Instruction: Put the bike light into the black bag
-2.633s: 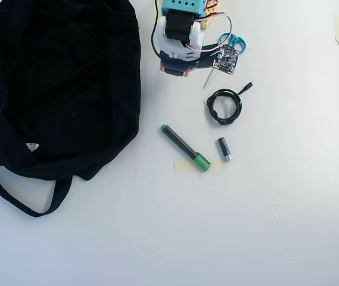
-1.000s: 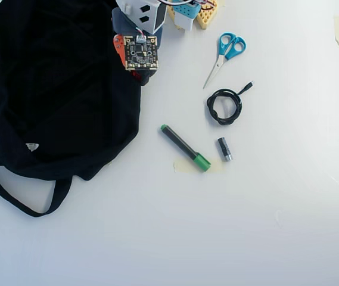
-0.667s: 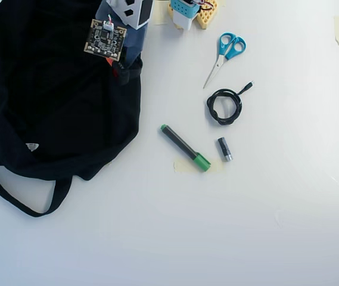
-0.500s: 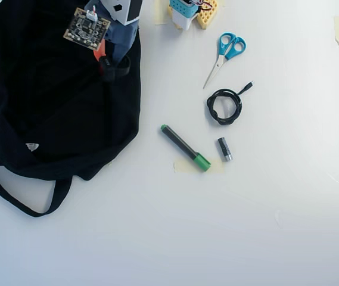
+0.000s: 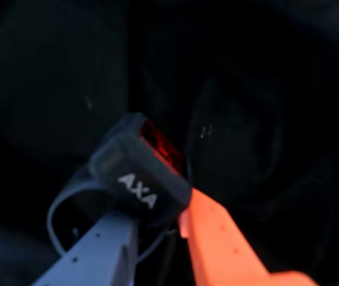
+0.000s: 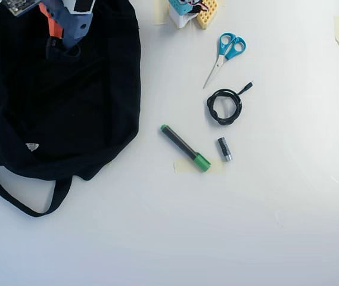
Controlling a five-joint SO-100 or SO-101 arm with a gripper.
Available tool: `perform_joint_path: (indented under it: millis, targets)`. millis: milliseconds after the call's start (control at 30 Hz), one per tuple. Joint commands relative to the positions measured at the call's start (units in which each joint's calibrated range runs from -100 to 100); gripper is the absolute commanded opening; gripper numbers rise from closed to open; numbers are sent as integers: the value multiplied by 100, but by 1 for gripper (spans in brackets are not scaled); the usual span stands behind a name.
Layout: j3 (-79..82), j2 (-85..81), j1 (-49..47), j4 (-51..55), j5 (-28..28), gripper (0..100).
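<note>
Black bike light with red lens and white lettering; hand fingers grey-blue and orange; black bag; blue-handled scissors; green-capped marker; white surface.

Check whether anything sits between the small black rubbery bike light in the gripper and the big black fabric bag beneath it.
Nothing visible does. The gripper holds the bike light directly over the bag's dark fabric, with no object in between.

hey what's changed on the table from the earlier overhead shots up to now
The gripper, shut on the bike light, swung left in the overhead view, from beside the scissors across to over the upper part of the black bag. The light has not been let go. The scissors, coiled cable, green marker, small cylinder and the bag stayed where they were.
</note>
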Motion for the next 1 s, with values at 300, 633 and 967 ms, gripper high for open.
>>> perform_joint_path:
  millis: [300, 633, 967]
  targets:
    - [-245, 1299, 1639, -830, -177, 2]
    - [-649, 2079, 1856, -1192, -471, 2]
    - [-730, 2087, 1856, -1157, -544, 23]
